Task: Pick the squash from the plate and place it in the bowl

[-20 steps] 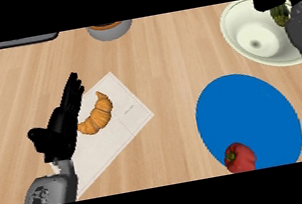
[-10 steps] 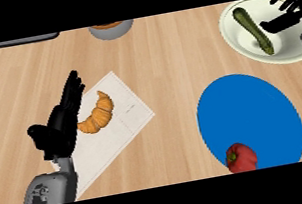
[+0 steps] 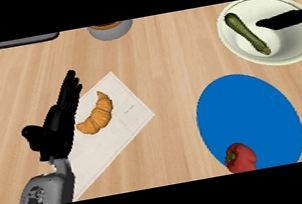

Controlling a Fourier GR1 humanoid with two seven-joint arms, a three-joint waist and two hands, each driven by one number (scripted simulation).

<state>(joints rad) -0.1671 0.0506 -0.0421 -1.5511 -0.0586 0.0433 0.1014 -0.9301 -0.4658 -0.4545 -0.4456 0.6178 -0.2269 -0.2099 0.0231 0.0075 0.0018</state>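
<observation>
A long green squash [image 3: 247,34] lies inside the pale bowl [image 3: 281,54] at the upper right. My right hand [image 3: 286,20] hovers over the bowl's right side with its fingers straight, apart from the squash and holding nothing. The blue plate [image 3: 250,112] sits below the bowl and bears a red bell pepper [image 3: 240,157] near its lower edge. At the left, my left hand [image 3: 58,120] rests open with its fingers up, over the edge of a white napkin.
A croissant [image 3: 96,114] lies on the white napkin [image 3: 121,129] beside my left hand. A grey cup [image 3: 111,29] and a dark flat object [image 3: 22,41] stand at the counter's far edge.
My right hand has drawn back to the right, off the squash, which now lies uncovered in the bowl. The left hand has not moved.
</observation>
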